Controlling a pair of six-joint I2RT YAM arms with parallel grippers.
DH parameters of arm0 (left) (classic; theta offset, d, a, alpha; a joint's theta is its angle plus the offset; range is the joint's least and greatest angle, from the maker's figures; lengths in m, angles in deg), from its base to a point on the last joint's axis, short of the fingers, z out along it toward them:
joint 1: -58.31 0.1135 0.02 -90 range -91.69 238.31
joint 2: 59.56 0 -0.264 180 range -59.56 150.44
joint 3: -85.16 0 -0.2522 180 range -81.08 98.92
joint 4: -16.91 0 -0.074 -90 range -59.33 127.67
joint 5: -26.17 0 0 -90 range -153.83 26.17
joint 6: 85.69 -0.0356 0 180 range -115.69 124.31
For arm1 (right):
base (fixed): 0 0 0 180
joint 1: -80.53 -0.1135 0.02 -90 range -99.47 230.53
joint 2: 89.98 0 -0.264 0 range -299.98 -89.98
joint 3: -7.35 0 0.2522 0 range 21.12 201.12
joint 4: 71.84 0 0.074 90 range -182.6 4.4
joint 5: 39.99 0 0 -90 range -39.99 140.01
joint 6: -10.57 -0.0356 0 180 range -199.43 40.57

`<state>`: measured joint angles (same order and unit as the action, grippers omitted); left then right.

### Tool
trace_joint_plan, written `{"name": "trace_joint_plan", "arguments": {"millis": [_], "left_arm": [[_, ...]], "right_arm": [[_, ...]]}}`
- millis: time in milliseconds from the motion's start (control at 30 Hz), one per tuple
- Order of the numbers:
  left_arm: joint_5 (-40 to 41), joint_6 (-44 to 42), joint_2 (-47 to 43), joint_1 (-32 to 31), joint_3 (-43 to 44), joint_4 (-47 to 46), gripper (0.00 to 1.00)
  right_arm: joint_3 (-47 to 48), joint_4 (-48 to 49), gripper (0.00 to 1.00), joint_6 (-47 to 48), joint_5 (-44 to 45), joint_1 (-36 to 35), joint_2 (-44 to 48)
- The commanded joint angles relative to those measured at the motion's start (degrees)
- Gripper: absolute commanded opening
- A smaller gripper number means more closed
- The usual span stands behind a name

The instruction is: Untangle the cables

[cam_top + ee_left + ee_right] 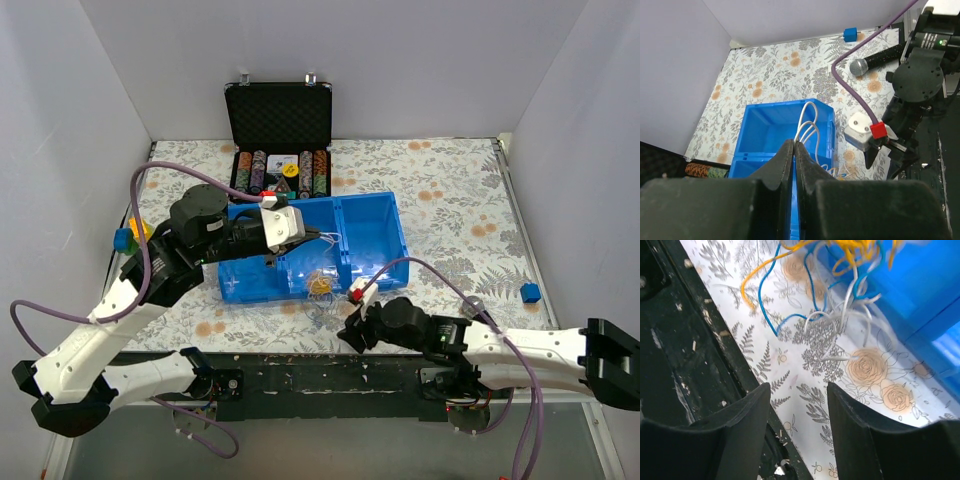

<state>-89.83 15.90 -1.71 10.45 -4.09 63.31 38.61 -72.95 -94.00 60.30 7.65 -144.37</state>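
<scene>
1. The cables (320, 283) are a small clump of yellow, blue and pale loops at the near wall of the blue tray (370, 215). Some strands spill onto the flowered counter (450, 200).
2. The step in hand seems to be drawing the pale loops (809, 124) out of the clump.
3. To do this well, the other side should first pin the yellow and blue part. Then the pull should be slow and straight (a quick tug may only tighten the knot).
4. The left claw (794, 146) is clenched above the tray, its jaws pressed together on the pale loops.
5. The right claw (799, 387) is released and about half open. It holds nothing and hovers over the counter, near the spilled strands.
</scene>
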Motion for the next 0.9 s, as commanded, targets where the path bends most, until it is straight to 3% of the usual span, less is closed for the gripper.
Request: {"name": "trace_joint_plan", "arguments": {"millis": [0, 67, 100, 200, 333, 533, 700, 867], "left_arm": [[-1.33, -0.08, -0.63, -0.22, 1.06, 3.30, 0.00], [-1.68, -0.26, -0.98, -0.22, 0.27, 3.30, 0.00], [-1.86, -0.26, -1.15, -0.22, 0.00, 3.30, 0.00], [-2.39, -0.17, -1.24, -0.22, -0.35, 3.30, 0.00], [-2.92, 0.09, -1.16, -0.22, 0.09, 3.39, 0.00], [-4.06, 0.45, -0.54, -0.22, 1.76, 4.36, 0.00], [-5.29, 0.80, 0.07, -0.22, 3.60, 4.88, 0.00], [-5.65, 2.02, 1.83, -0.22, 9.31, 6.20, 0.00]], "right_arm": [[6.31, -2.97, 0.59, 0.24, 2.46, -0.33, 6.48], [9.38, -5.34, 0.61, 1.20, 3.77, -0.24, 8.50], [10.79, -6.48, 0.72, 1.82, 3.95, -0.33, 9.21], [14.57, -9.30, 0.76, 3.66, 4.39, -0.33, 10.62], [16.96, -8.87, 0.78, 6.48, 7.02, -0.33, 11.06], [17.04, 0.44, 0.77, 11.49, 6.77, -0.33, 7.29], [17.93, 6.59, 0.68, 13.07, 9.48, -0.24, 0.17], [17.75, 9.24, 0.42, 11.67, 6.78, -0.24, -4.66]]}}
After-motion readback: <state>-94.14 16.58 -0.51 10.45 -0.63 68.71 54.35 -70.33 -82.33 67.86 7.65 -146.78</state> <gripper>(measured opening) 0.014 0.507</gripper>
